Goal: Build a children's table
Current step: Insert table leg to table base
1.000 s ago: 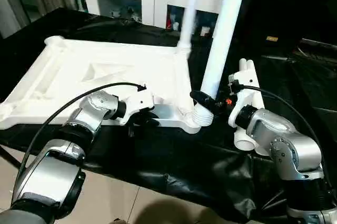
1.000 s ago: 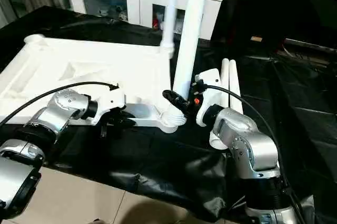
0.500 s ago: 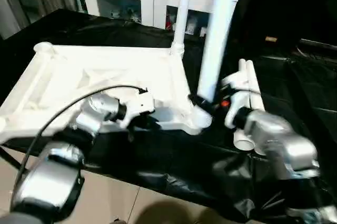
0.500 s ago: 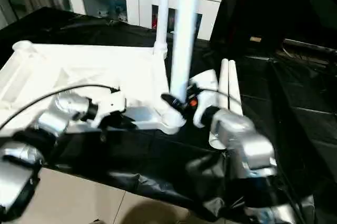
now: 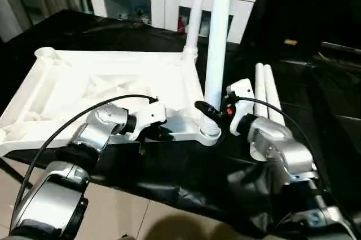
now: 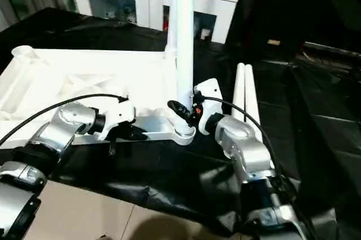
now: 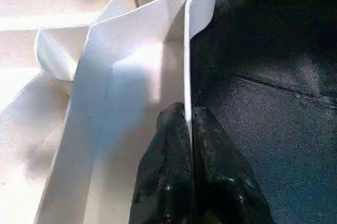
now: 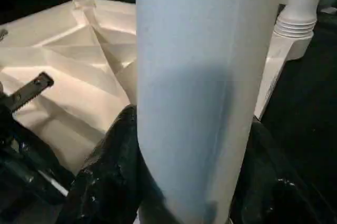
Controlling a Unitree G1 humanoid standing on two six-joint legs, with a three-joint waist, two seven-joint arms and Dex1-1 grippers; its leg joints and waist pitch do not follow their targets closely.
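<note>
On the black-sheeted worktable (image 5: pixel 169 189) the upturned tabletop (image 5: pixel 113 82) has shifted a little, while the leg (image 5: pixel 217 37) in its near corner socket, tilted a second ago, now stands upright, clasped by the right gripper (image 5: pixel 207 111), the left gripper (image 7: pixel 188 129) pinched tight on the tabletop's near rim.

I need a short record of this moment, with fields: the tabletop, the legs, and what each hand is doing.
tabletop: white tabletop lies underside up on the black-sheeted worktable
fitted leg: far leg stands upright in the far corner socket
leg in work: near leg upright at the near corner socket
spare legs: two loose legs lie beside the tabletop
left hand: left hand shut on the tabletop's near rim
right hand: right hand grips the near leg low down
</note>
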